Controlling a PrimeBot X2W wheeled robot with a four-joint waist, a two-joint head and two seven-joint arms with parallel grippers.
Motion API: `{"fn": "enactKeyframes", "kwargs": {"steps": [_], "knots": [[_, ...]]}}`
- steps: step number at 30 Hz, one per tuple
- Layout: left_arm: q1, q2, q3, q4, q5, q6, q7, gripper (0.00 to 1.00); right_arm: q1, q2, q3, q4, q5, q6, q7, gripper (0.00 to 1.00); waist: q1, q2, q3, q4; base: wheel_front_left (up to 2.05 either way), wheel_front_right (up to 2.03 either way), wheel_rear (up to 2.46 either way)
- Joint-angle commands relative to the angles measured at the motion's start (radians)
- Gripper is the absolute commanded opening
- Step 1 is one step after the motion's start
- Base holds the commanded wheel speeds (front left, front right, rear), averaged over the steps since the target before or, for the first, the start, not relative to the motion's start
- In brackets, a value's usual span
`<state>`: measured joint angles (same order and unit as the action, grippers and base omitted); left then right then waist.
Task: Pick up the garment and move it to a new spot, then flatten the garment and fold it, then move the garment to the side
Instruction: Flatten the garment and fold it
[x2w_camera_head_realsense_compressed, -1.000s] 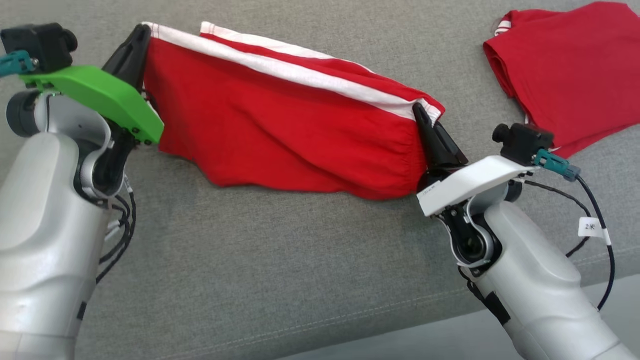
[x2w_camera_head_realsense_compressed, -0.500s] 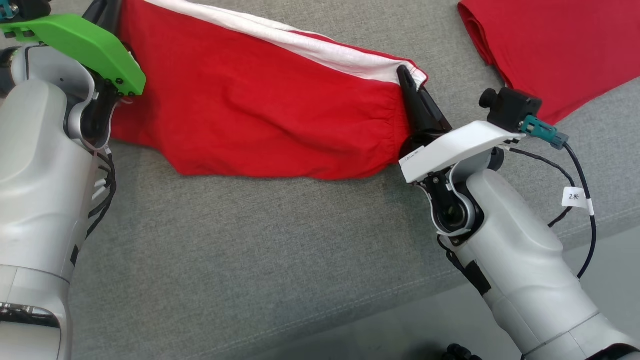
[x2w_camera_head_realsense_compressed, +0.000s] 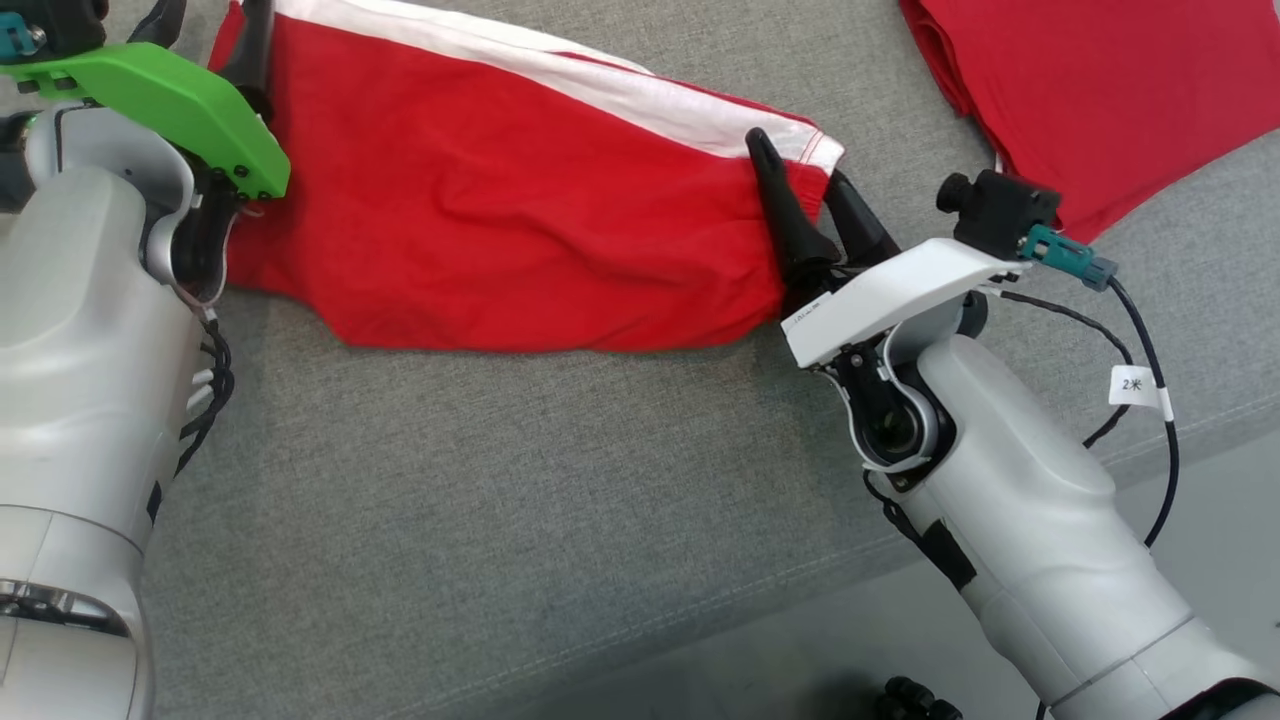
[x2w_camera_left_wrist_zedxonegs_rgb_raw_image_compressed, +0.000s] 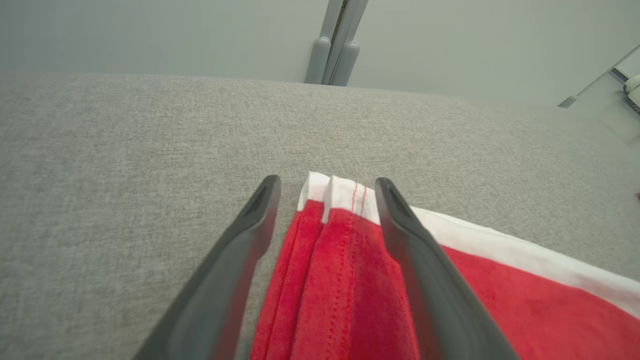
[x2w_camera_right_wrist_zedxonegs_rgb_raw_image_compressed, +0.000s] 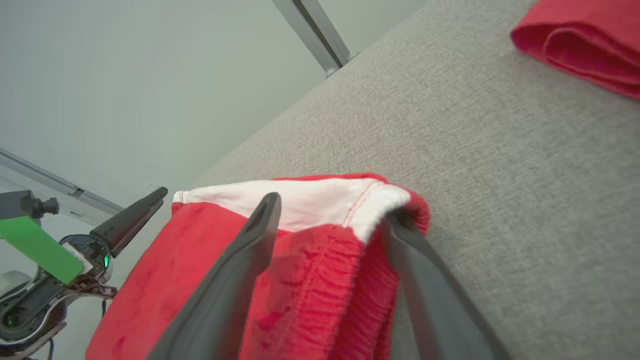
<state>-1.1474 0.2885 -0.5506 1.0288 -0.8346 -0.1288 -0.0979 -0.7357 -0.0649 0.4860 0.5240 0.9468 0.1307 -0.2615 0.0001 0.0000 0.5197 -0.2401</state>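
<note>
Red shorts (x2w_camera_head_realsense_compressed: 520, 230) with a white side stripe lie stretched across the grey upholstered surface (x2w_camera_head_realsense_compressed: 500, 520). The left gripper (x2w_camera_head_realsense_compressed: 210, 30), its jaws spread wide, straddles the hemmed end without clamping it. The right gripper (x2w_camera_head_realsense_compressed: 800, 165), also spread wide, straddles the gathered elastic end, and the cloth's edge covers one fingertip. A second red garment (x2w_camera_head_realsense_compressed: 1100, 90) lies folded to the right, well apart.

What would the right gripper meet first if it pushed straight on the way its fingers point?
The red garment: its gathered, white-edged end lies between the open fingers of the right gripper, so cloth would likely bunch there first. Beyond the tips comes the grey cushion, though depth is unclear.
</note>
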Motion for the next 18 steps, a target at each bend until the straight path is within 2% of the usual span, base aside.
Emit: {"fn": "enactKeyframes", "kwargs": {"steps": [1,6,11,14,18], "knots": [[-0.014,-0.002,-0.005,0.005,0.003,-0.003,-0.022,1.0,0.01,-0.011,-0.003,-0.002,-0.01,0.0,-0.003,1.0,-0.0001,0.0,-0.008,0.009,0.0,0.0,0.0],[0.016,-0.007,-0.027,0.018,0.018,-0.003,-0.117,1.0,0.069,-0.042,-0.035,-0.024,-0.051,0.0,-0.004,1.0,-0.0001,0.0,-0.041,0.032,0.0,0.0,0.0],[0.069,0.009,-0.024,-0.001,0.037,-0.001,-0.161,1.0,0.123,-0.073,-0.013,-0.022,-0.055,0.0,-0.004,1.0,-0.0001,0.0,-0.084,0.055,0.0,0.0,0.0],[0.113,0.017,-0.003,-0.05,0.049,0.014,-0.168,1.0,0.161,-0.093,-0.027,-0.041,-0.059,0.0,-0.003,1.0,-0.0001,0.0,-0.11,0.073,0.0,0.0,0.0],[0.213,0.056,0.075,-0.21,0.091,0.066,-0.167,1.0,0.21,-0.115,-0.059,-0.069,-0.083,0.0,-0.004,1.0,-0.0001,0.0,-0.14,0.096,0.0,0.0,0.0]]}}
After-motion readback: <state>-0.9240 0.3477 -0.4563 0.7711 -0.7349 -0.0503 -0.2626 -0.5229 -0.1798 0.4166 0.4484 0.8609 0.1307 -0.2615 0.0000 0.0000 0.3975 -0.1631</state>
